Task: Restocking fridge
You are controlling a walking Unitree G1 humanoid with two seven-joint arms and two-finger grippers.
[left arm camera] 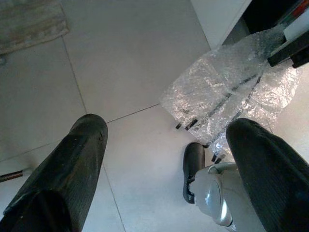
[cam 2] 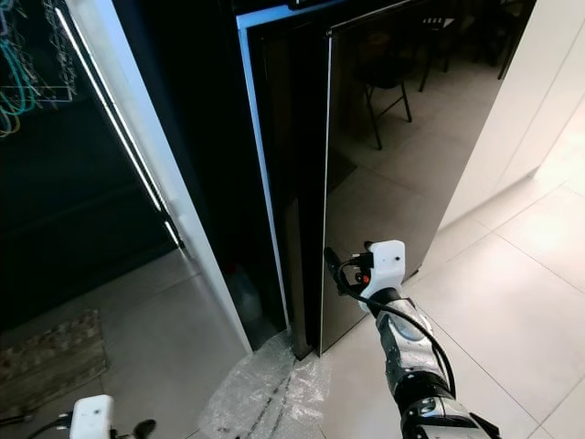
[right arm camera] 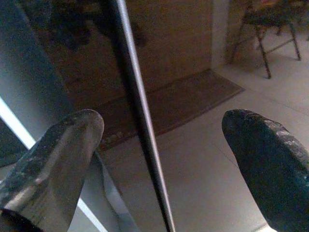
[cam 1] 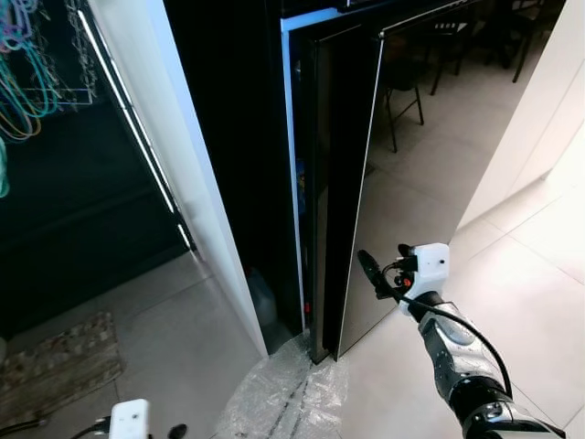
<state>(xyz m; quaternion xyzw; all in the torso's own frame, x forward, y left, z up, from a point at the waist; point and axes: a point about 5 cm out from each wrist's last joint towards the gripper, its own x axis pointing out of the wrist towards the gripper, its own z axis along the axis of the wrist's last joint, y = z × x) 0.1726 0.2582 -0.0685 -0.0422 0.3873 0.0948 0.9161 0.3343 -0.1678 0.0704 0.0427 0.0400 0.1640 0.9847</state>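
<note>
A tall fridge with a glossy black door [cam 1: 402, 165] stands ahead, and the door is ajar by a narrow gap lit blue [cam 1: 294, 183]. My right gripper [cam 1: 370, 272] is raised at the door's free edge [cam 1: 361, 210], open. In the right wrist view the thin metal door edge [right arm camera: 140, 111] runs between the two spread fingers without touching either. My left gripper [left arm camera: 166, 140] hangs low over the floor, open and holding nothing.
Crumpled bubble wrap [cam 1: 283, 393] lies on the tiles at the fridge's foot. A clear bottle [cam 1: 260, 297] stands in the dark gap beside a white pillar [cam 1: 174, 155]. A rug [cam 1: 55, 366] lies to the left. White cabinets [cam 1: 539, 110] stand on the right.
</note>
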